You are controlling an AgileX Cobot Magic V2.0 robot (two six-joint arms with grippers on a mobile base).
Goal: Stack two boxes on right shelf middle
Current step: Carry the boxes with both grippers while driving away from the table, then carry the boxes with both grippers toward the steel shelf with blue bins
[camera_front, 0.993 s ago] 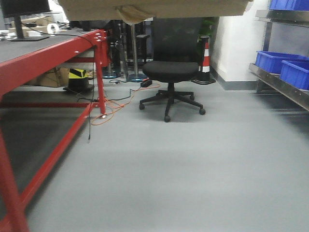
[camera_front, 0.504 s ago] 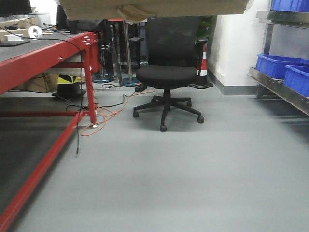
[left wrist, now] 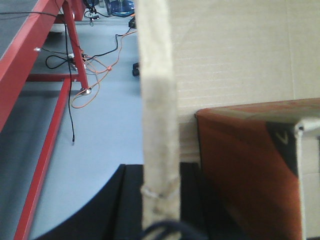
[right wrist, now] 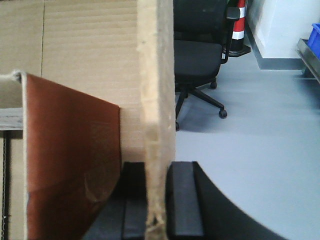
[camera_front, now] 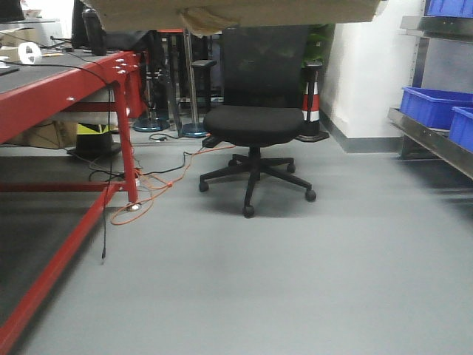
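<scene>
We see a black office chair [camera_front: 255, 122] standing on the grey floor [camera_front: 295, 281], with a red-and-white traffic cone [camera_front: 313, 100] behind it by the white wall [camera_front: 362, 66]. A red table [camera_front: 74, 92] runs along the left, an orange cable [camera_front: 144, 203] looping by its leg. Blue crates [camera_front: 432, 105] sit at the right edge.

On the grey floor [camera_front: 295, 281] stand a black office chair [camera_front: 255, 122] and red bench [camera_front: 66, 92]; the steel shelf [camera_front: 436, 148] holds blue crates [camera_front: 432, 103].
</scene>
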